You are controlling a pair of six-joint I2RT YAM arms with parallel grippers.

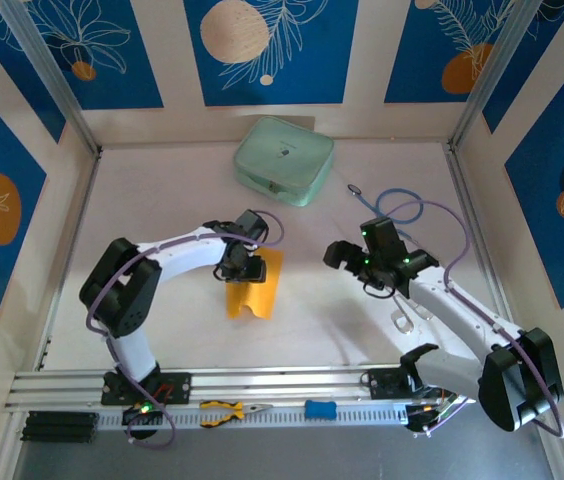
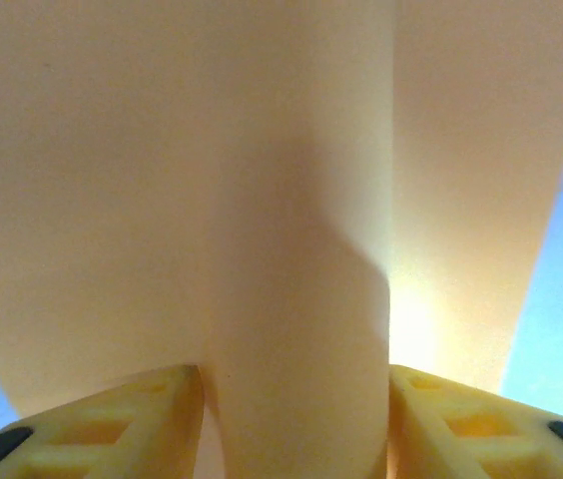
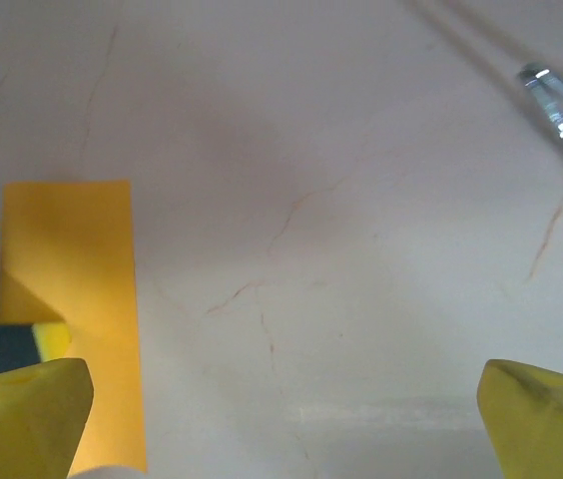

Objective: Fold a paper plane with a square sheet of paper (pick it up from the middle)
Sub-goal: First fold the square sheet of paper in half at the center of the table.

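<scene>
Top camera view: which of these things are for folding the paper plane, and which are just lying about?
For the job:
- square sheet of paper, orange-yellow, at the left tool

Lying about:
- pale green case, at the back
- orange-handled pliers, near edge
- blue handle, near edge

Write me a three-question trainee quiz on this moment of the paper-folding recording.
1. Which claw has the orange paper between its fingers?
2. True or false: the right claw stands open with nothing between its fingers.
3. The green case lies: A) beyond the paper; B) on the paper; C) in the right claw.

Key: 1. the left claw; 2. true; 3. A.
</scene>
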